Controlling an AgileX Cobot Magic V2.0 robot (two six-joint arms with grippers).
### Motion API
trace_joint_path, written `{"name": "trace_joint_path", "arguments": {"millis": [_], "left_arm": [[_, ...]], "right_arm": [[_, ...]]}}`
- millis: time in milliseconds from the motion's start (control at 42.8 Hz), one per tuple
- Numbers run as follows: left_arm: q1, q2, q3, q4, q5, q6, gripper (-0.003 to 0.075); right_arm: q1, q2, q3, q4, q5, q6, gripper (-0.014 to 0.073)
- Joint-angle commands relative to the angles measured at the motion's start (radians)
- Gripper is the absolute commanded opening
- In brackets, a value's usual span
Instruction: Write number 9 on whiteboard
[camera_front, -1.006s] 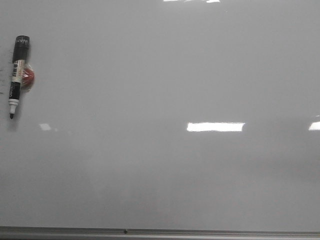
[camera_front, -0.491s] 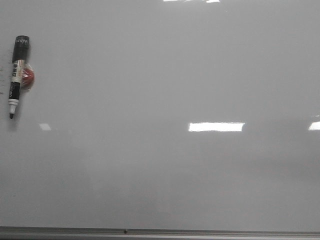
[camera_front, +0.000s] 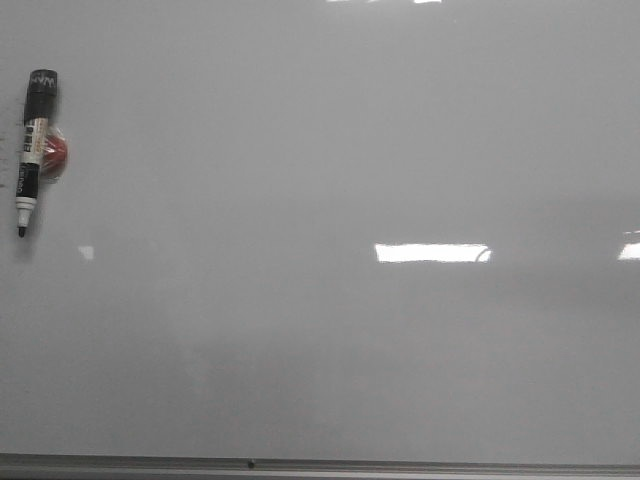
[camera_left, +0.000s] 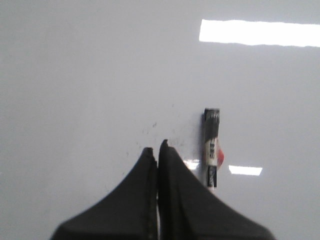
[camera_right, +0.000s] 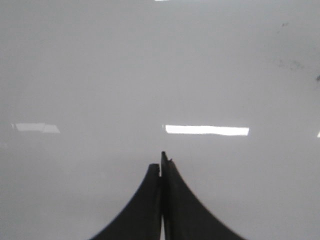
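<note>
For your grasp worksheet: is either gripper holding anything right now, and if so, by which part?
Nothing is held. The left gripper and right gripper are both shut with nothing between the fingers. The uncapped marker lies untouched on the whiteboard.

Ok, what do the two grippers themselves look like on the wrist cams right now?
Both look alike. The left gripper has two matte black fingers, broad at the base and curving inward to narrow, pointed tips. The right gripper has the same black tapered shape. No cables, labels or markings show on either, and the arms behind them are out of view.
</note>
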Motion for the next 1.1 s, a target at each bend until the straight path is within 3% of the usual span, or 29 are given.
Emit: {"name": "trace_joint_path", "arguments": {"millis": [0, 187, 398, 444, 491, 655, 702, 772, 935, 1076], "left_arm": [[0.001, 0.051, -0.144, 0.002, 0.024, -0.002, -0.0019], [0.001, 0.251, -0.295, 0.048, 0.213, -0.002, -0.0019], [0.001, 0.361, -0.331, 0.060, 0.217, -0.002, -0.0008], [0.001, 0.363, -0.331, 0.060, 0.219, -0.002, 0.0028], [0.001, 0.363, -0.331, 0.060, 0.219, -0.002, 0.0113], [0.001, 0.363, -0.331, 0.058, 0.211, -0.002, 0.0491], [0.001, 0.363, -0.329, 0.035, 0.209, -0.002, 0.0549], [-0.001, 0.377, -0.329, 0.035, 0.213, 0.007, 0.0568], [-0.072, 0.516, -0.359, -0.098, 0.218, 0.160, 0.0568], [-0.155, 0.710, -0.396, -0.105, 0.189, 0.162, 0.0567]], "right_arm": [[-0.006, 0.050, -0.126, 0.014, 0.023, 0.001, -0.0098], [-0.006, 0.209, -0.246, 0.014, 0.097, 0.001, -0.0098], [-0.006, 0.280, -0.259, 0.014, 0.090, 0.001, -0.0069], [-0.006, 0.279, -0.259, 0.014, 0.090, 0.001, -0.0021], [-0.006, 0.279, -0.259, 0.014, 0.089, 0.001, 0.0064], [-0.006, 0.279, -0.259, 0.014, 0.089, 0.001, 0.0400], [-0.006, 0.279, -0.259, 0.014, 0.089, 0.001, 0.0458], [-0.006, 0.279, -0.259, 0.014, 0.089, 0.001, 0.0505], [-0.006, 0.279, -0.259, 0.014, 0.089, 0.001, 0.0502], [-0.006, 0.279, -0.259, 0.014, 0.089, 0.001, 0.0502]]}}
